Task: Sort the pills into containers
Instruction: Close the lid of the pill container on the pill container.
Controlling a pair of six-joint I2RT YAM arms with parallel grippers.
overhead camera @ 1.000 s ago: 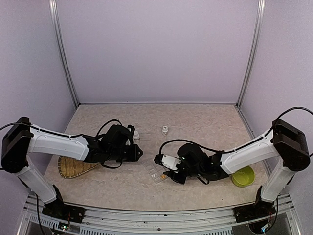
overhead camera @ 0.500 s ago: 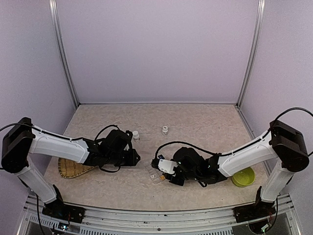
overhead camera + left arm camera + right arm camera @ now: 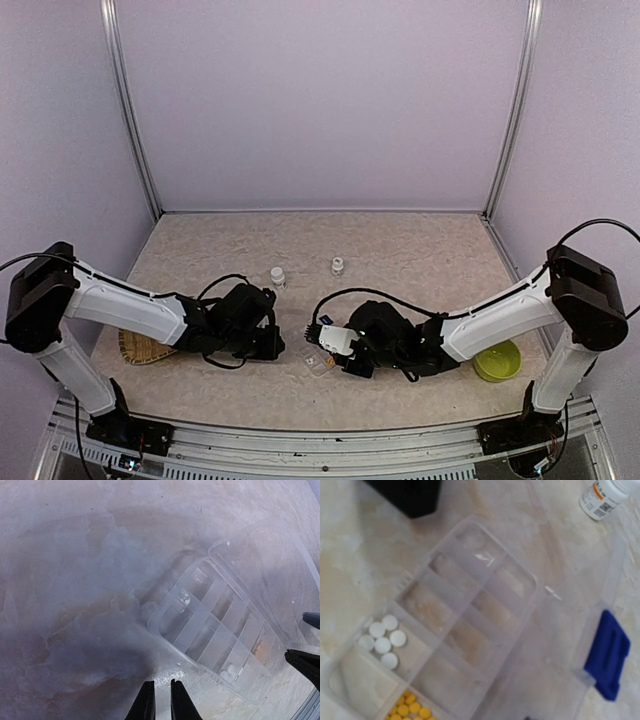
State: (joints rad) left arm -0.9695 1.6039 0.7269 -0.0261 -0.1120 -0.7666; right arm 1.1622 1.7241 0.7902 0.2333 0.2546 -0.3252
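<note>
1. The clear container [image 3: 485,605] lies on the surface [image 3: 400,250] near its front middle. Its lid [image 3: 555,645] is swung open and flat beside it, with a blue latch [image 3: 609,655] on the lid's far edge.
2. A handful of white pills [image 3: 382,640] sits in a compartment second from one end. A cluster of yellow pills [image 3: 407,710] fills the neighbouring one, cut off by the bottom edge of the right wrist view.
3. The left end effector [image 3: 162,685] hangs low just beside the container's long side, apart from it. Its fingers are almost pressed together with only a thin slit between them, and nothing is visible in the slit.
4. The right end effector [image 3: 322,342] is over the container from the opposite side. Its fingers are partly open.
5. Two small white bottles [image 3: 277,276] stand farther back, apart from each other.
6. A lime-green bowl [image 3: 497,361] sits by the right arm, and a bamboo tray [image 3: 135,348] lies partly under the left arm.
</note>
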